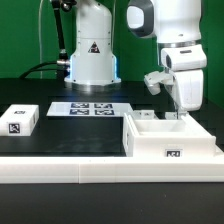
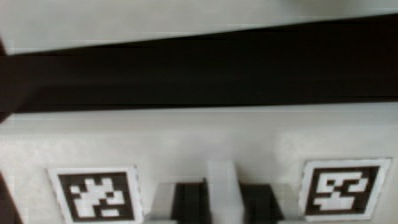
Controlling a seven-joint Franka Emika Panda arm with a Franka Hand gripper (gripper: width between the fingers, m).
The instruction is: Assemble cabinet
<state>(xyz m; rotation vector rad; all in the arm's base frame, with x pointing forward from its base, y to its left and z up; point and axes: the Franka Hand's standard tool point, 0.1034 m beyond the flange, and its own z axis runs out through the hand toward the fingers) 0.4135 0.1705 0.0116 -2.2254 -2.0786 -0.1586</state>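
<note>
The cabinet [image 1: 150,143], a large white hollow box with a marker tag on its front, stands at the exterior view's right near the front. My gripper [image 1: 176,118] reaches down onto its far wall. In the wrist view the cabinet's white wall [image 2: 196,140] fills the lower half and carries two tags. My two dark fingers [image 2: 189,205] stand close on either side of a thin white ridge of that wall, and my gripper [image 2: 221,205] is shut on it. The box interior shows no insert panels that I can make out.
A small flat white tagged block [image 1: 20,121] lies at the exterior view's left. The marker board [image 1: 88,108] lies in the middle of the black table. A long white rail [image 1: 60,168] runs along the front. The arm's base [image 1: 90,55] stands behind.
</note>
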